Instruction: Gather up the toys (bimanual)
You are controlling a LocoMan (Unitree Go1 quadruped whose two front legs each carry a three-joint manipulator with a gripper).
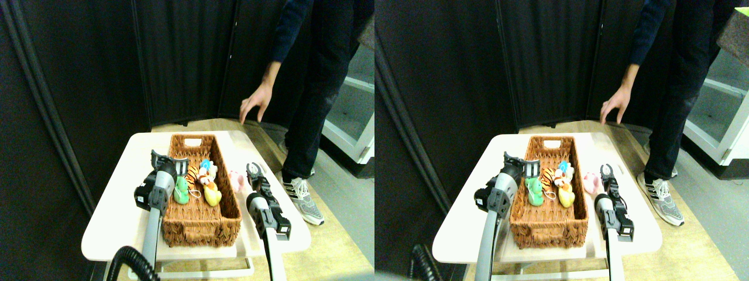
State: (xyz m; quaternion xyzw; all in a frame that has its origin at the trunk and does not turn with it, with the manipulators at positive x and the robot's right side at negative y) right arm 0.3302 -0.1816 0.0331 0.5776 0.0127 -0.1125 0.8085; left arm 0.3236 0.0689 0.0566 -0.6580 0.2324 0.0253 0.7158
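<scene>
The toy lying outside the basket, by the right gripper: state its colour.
Pink. The toy lies on the white table, seen in the stereo pair view.

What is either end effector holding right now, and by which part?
Nothing visibly. The right end effector is open beside the pink toy on the table; whether the left end effector, over the basket, holds anything cannot be told.
</scene>
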